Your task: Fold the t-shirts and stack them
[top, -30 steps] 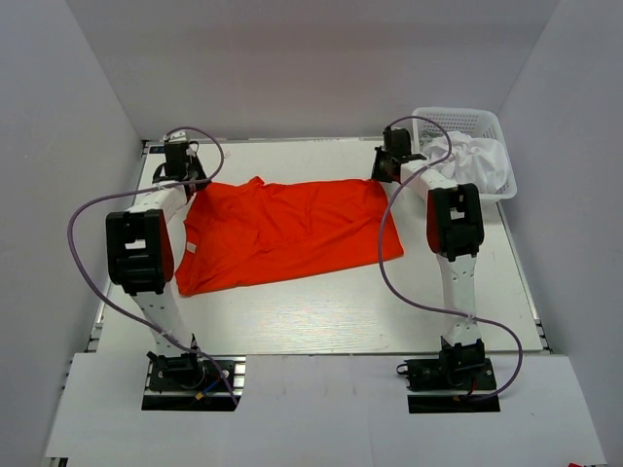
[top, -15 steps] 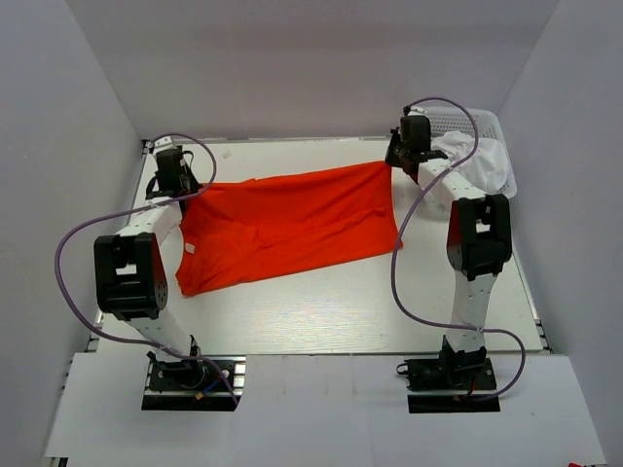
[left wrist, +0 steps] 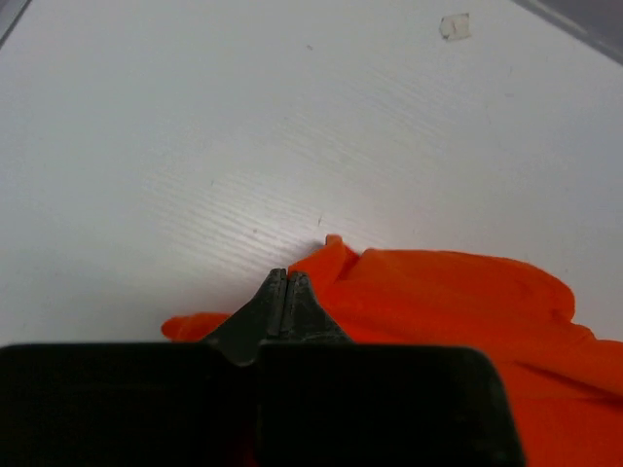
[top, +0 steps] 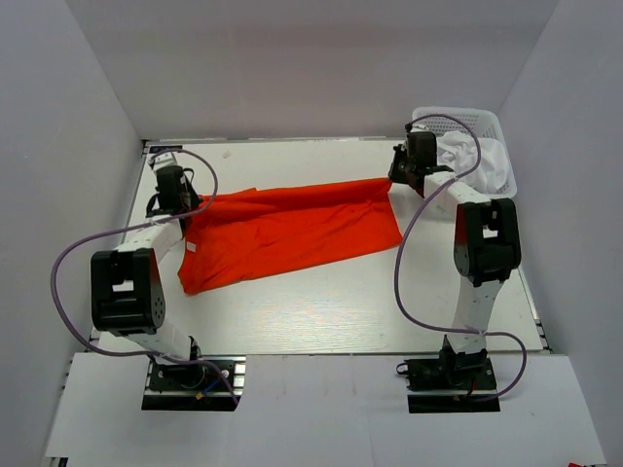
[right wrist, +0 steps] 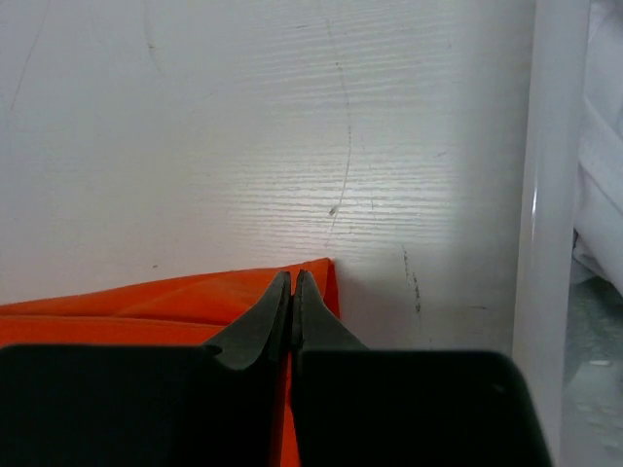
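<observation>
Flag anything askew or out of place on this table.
The orange t-shirt lies slanted and bunched along its far edge, pinched at both far corners by the left gripper and right gripper. The white t-shirt sits crumpled in the basket, far right.

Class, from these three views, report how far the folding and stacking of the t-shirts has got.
Done: nothing; no folded shirt is visible. In hand: the left end effector and right end effector are each shut on a far corner of the orange t-shirt, spread on the table. Left: folding it, then folding the white t-shirt, crumpled in the basket, and stacking both.
</observation>
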You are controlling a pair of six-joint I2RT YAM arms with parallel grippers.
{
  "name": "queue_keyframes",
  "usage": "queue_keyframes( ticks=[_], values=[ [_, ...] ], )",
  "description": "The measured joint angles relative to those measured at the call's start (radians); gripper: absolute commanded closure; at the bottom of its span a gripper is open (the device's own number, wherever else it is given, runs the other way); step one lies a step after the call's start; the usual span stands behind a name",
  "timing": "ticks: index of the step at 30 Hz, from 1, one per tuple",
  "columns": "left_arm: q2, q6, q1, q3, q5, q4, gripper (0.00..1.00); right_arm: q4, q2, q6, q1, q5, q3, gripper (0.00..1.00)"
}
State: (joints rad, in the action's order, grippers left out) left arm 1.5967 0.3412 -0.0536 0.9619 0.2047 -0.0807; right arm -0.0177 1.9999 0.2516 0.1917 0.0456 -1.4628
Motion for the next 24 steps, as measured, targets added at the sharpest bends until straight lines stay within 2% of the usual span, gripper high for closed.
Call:
queue_keyframes(
  ticks=[8, 13, 14, 15, 16, 17, 18, 19, 20, 21, 22, 24],
  values=[
    [-0.126, 0.045, 0.006, -0.216, 0.002, -0.062, 1.0, 0.055, -0.066, 0.001, -0.003, -0.026, 0.13, 1.0],
    [-0.15, 0.155, 0.011, -0.291, 0.018, -0.044, 1.0, 0.086, -0.096, 0.017, -0.008, -0.048, 0.232, 0.98],
    [-0.151, 0.183, 0.012, -0.293, 0.023, -0.019, 0.95, 0.089, -0.099, 0.023, -0.009, -0.05, 0.249, 0.93],
    [-0.153, 0.22, 0.012, -0.294, 0.031, 0.013, 0.82, 0.095, -0.103, 0.029, -0.009, -0.053, 0.268, 0.83],
    [-0.156, 0.247, 0.012, -0.291, 0.041, 0.045, 0.6, 0.098, -0.109, 0.036, -0.009, -0.052, 0.289, 0.6],
    [-0.159, 0.272, 0.012, -0.286, 0.052, 0.09, 0.43, 0.095, -0.118, 0.044, -0.01, -0.052, 0.311, 0.52],
    [-0.161, 0.296, 0.012, -0.276, 0.066, 0.137, 0.32, 0.091, -0.125, 0.045, -0.011, -0.046, 0.329, 0.44],
    [-0.162, 0.323, 0.012, -0.257, 0.081, 0.199, 0.07, 0.083, -0.132, 0.048, -0.011, -0.04, 0.343, 0.33],
    [-0.162, 0.337, 0.012, -0.23, 0.095, 0.266, 0.0, 0.073, -0.14, 0.051, -0.011, -0.038, 0.353, 0.29],
    [-0.163, 0.358, 0.012, -0.2, 0.105, 0.323, 0.0, 0.065, -0.15, 0.053, -0.009, -0.03, 0.36, 0.17],
    [-0.164, 0.368, 0.011, -0.169, 0.113, 0.368, 0.0, 0.057, -0.162, 0.057, -0.009, -0.027, 0.364, 0.1],
    [-0.177, 0.368, 0.011, -0.11, 0.11, 0.426, 0.0, 0.038, -0.202, 0.048, -0.009, -0.019, 0.366, 0.1]
  ],
)
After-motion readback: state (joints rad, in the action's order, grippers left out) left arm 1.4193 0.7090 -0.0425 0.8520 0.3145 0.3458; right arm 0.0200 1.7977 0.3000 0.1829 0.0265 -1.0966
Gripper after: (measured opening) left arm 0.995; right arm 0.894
